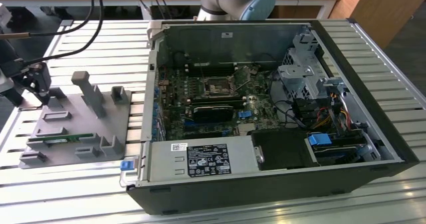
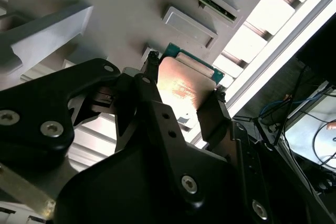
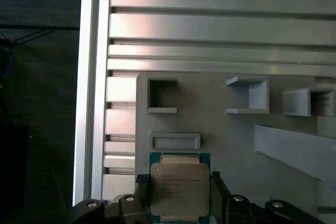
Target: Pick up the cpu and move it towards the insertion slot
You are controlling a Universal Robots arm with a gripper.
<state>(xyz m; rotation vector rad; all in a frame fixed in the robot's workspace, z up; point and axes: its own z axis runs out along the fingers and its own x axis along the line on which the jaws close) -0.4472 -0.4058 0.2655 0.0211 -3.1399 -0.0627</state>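
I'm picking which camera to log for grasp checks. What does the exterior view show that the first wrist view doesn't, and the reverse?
The exterior view adds the open computer case, the insertion slot inside it, and a green memory stick lying in the grey fixture. The first wrist view adds the cpu, with the fingers against two opposite edges of it. Both share the grey fixture, the slatted table and the gripper.
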